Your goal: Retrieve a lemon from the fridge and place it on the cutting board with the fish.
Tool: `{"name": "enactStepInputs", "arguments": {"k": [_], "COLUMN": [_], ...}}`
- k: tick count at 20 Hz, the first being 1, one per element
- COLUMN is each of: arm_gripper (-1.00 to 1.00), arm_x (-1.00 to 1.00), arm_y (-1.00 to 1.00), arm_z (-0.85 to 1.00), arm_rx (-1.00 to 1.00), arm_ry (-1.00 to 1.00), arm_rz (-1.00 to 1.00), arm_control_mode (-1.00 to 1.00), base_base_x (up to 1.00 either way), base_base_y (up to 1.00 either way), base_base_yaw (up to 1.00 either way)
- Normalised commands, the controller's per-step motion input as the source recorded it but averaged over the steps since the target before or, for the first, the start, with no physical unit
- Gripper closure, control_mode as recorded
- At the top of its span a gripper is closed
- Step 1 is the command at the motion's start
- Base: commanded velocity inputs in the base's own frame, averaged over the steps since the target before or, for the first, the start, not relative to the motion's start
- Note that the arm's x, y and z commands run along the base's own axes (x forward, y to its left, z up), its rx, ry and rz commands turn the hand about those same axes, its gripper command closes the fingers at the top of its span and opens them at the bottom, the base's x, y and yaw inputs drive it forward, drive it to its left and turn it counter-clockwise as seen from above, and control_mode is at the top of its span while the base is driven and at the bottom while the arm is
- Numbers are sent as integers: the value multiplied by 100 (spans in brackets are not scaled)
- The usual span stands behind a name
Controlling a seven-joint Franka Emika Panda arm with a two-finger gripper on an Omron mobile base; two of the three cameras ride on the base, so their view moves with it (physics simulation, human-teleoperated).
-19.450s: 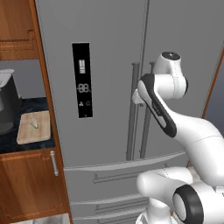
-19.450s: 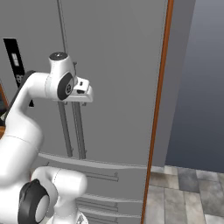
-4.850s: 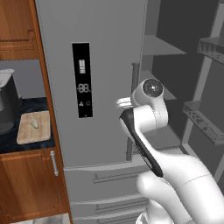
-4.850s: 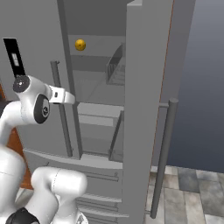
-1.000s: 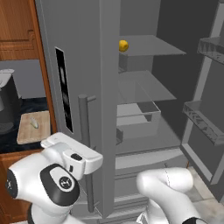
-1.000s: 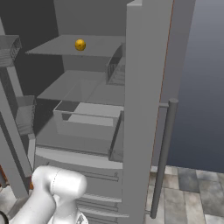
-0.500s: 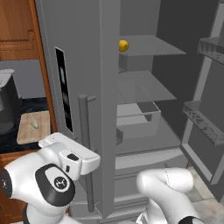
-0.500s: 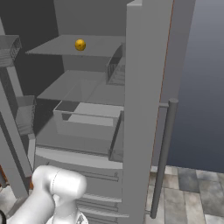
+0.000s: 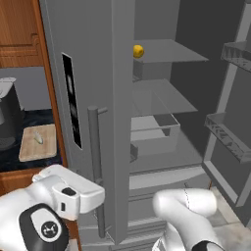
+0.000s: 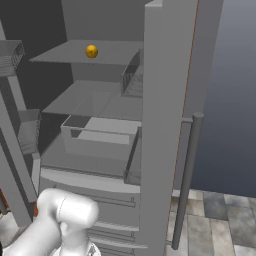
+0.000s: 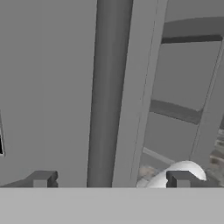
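The fridge (image 9: 93,59) stands with both doors swung open. The lemon (image 9: 138,50) sits on the top shelf, also seen as the yellow lemon (image 10: 91,51) from the right. On the dark counter left of the fridge lies the cutting board (image 9: 38,143) with the pale fish (image 9: 40,139) on it. My gripper (image 11: 113,179) is open, low at the left door's vertical bar handle (image 11: 107,87). The bar runs between the two fingertips (image 11: 42,178) with a gap on each side. My white hand (image 9: 68,188) sits just left of that handle (image 9: 96,166).
A clear drawer bin (image 10: 100,135) sits under the lower shelf. The open right door (image 10: 165,125) with its bar handle (image 10: 187,175) stands out to the right. Door racks (image 9: 230,142) hang on that door. A dark appliance (image 9: 7,117) is beside the board.
My hand has slipped slightly down and left beside the left door's handle, and the jaws have spread off the bar. The doors and the lemon have not moved.
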Motion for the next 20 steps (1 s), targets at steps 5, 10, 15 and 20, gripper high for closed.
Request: {"name": "enactStepInputs", "arguments": {"k": [5,10,15,20], "arm_gripper": [-100,-100,-100,-100], "arm_x": [-100,-89,-8,-21], "arm_y": [-48,-97,-100,-95], "arm_z": [8,49,12,0], "arm_rx": [0,1,24,35], "arm_ry": [-2,1,13,-3], "arm_rz": [4,14,30,26], "arm_control_mode": [-100,-100,-100,-100], "base_base_x": [0,0,0,0], "base_base_y": [0,0,0,0], "base_base_yaw": [0,0,0,0]}}
